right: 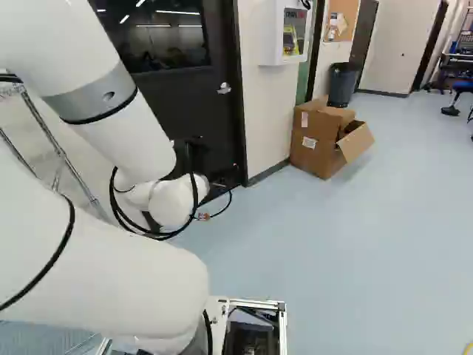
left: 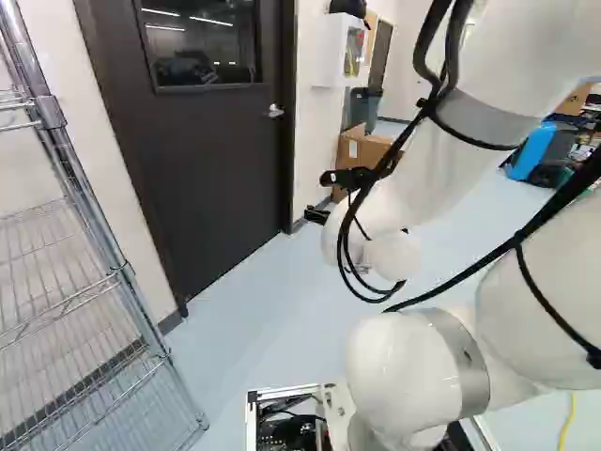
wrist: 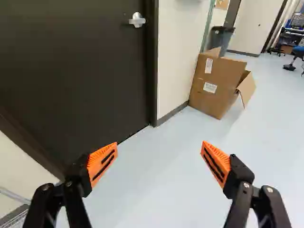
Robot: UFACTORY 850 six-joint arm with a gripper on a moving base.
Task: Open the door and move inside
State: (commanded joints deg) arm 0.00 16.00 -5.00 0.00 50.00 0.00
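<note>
Door (wrist: 80,66) and gripper (left: 319,197) stand apart; the fingers (wrist: 102,163) are spread wide, released. Further out, a cardboard box (wrist: 209,99) sits near the wall, one flap hanging open, its inside hidden from me. Behind it stands a bin (right: 341,85), contents hidden too. The wall cabinet (right: 272,53) has something yellow (right: 289,41) in it. The door lies closed ahead of the fingers, to the robot's left, its handle (wrist: 137,20) well beyond their tips.

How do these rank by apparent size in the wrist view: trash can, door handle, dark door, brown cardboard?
Largest to smallest:
1. dark door
2. brown cardboard
3. trash can
4. door handle
</note>
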